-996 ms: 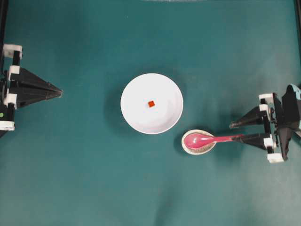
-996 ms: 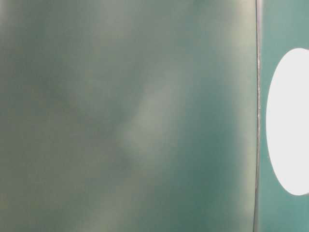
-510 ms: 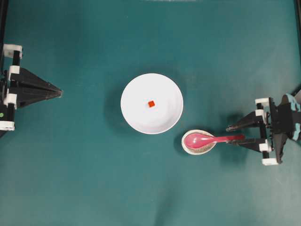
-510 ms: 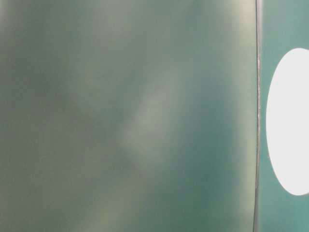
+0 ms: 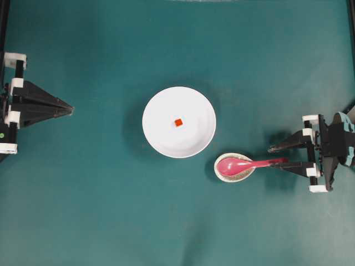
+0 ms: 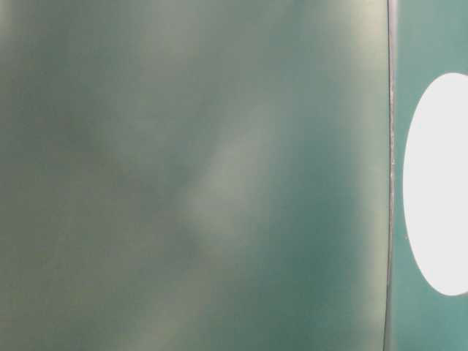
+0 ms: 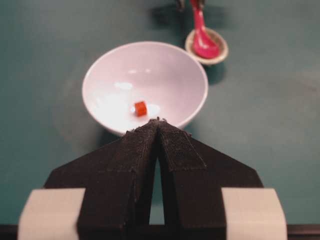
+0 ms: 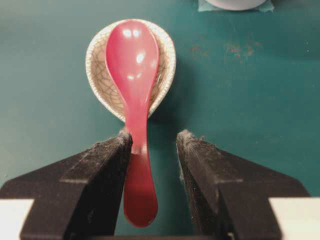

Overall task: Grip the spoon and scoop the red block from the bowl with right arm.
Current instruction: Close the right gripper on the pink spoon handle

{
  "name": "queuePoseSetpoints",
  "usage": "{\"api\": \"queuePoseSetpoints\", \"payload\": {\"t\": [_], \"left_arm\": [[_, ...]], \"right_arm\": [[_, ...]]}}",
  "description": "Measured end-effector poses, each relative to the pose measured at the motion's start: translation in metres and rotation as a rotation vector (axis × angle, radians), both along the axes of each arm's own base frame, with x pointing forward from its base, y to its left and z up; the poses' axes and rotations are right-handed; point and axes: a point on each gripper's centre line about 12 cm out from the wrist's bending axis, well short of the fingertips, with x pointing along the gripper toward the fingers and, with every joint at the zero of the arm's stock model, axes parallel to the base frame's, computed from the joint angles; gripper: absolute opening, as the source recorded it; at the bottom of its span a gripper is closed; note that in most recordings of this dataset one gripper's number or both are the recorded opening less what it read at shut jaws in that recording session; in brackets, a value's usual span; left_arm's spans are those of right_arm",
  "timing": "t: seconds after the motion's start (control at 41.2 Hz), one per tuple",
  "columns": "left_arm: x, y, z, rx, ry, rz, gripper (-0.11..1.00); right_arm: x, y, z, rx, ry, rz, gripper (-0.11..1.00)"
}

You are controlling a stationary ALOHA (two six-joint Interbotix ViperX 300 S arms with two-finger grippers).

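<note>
From overhead, we see the bowl (image 5: 179, 122) in the middle of the green table (image 5: 111, 210), with the red block (image 5: 178, 122) lying loose near its centre. Just beside the bowl's lower right edge sits a small dish (image 5: 234, 167), and the spoon (image 5: 249, 164) rests with its scoop in that dish and its handle pointing toward the right gripper (image 5: 277, 157). That prop lifts the handle clear of the table, which we judge makes it easier to pinch. The right fingers stand apart, one on each side of the handle's end, nothing clamped yet. The left gripper (image 5: 70, 110) is parked at the far left, fingers together, out of the way.

The table-level view is a blur of green with only a white shape at the right edge; we cannot tell more from it.

From the left wrist, the closed left fingers point at the bowl (image 7: 145, 85), the block (image 7: 140, 108) inside.

From the right wrist, the handle of the spoon (image 8: 136, 125) lies between the open fingers (image 8: 107, 170), close against the left one in this view, so closing should catch it.
</note>
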Motion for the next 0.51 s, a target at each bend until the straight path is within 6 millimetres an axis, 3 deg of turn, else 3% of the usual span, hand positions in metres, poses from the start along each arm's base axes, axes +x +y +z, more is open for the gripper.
{"api": "queuePoseSetpoints", "payload": {"t": [0.51], "left_arm": [[-0.0001, 0.0, -0.0007, 0.002, 0.006, 0.0, 0.0]], "right_arm": [[0.0006, 0.0104, -0.0078, -0.012, 0.026, 0.042, 0.49]]}}
